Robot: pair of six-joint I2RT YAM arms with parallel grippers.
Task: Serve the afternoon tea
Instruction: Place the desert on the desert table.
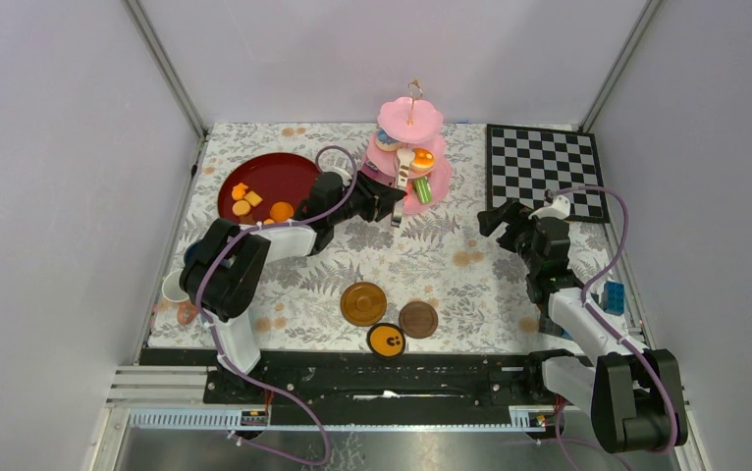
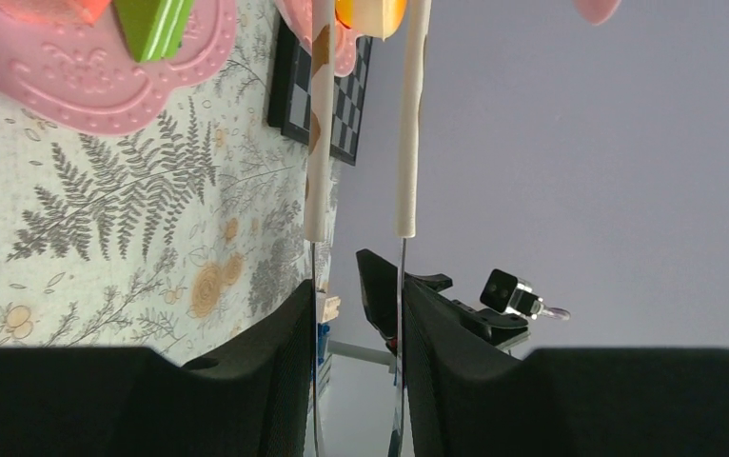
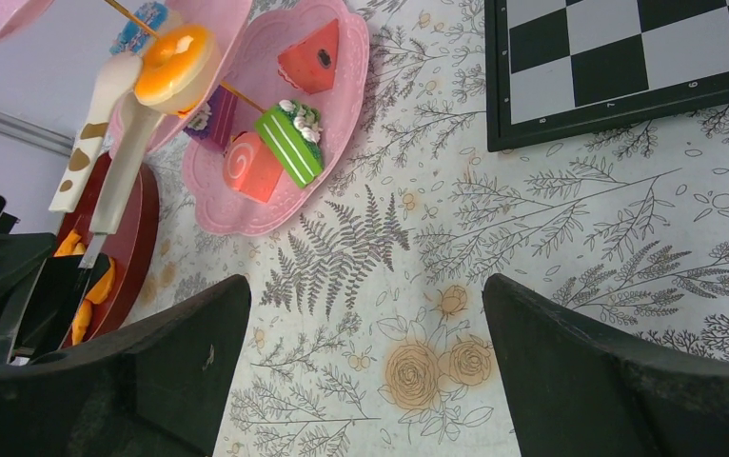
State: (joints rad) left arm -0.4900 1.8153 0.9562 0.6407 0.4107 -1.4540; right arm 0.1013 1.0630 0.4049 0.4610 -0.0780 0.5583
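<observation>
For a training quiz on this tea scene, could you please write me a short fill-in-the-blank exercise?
1. The left gripper is shut on white ____.
2. Between their tips sits a pastry coloured ____.
3. The right gripper has its jaws ____.
4. On the cake stand, bottom tier, the cream-topped slice is ____.
Missing words: tongs; orange; open; green.

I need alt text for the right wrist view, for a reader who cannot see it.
White tongs point at an orange pastry on a pink cake stand bearing small cakes, seen between the black fingers of the open right gripper over a floral tablecloth. A chessboard lies at the upper right.
</observation>
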